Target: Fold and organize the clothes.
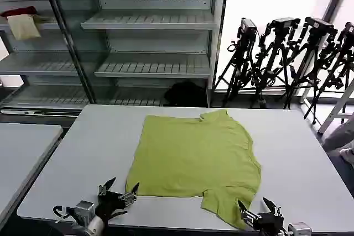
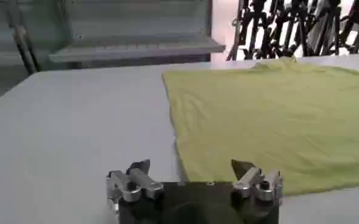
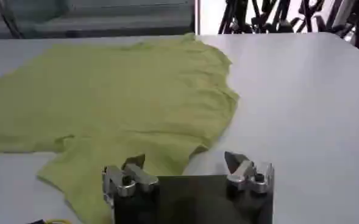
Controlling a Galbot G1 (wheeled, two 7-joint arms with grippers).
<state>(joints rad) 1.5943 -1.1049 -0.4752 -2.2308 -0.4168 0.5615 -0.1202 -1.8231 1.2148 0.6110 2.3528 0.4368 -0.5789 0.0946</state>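
Both hands hovered released at the counter's (image 1: 83,136) near edge: my left hand (image 1: 118,190) just off the T-shirt's (image 1: 193,153) near-left corner, my right hand (image 1: 259,209) beside the near sleeve. Beyond, the T-shirt lay flat, running sideways, collar right.

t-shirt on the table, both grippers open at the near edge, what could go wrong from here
1. The T-shirt lies flat against the table, so the left gripper, open by the near hem corner, may pinch only one layer or slip off.
2. The near sleeve is rumpled by the table edge; the open right gripper could grab a bunch and fold it crooked.
3. Uneven lifting could drag the shirt toward the edge.
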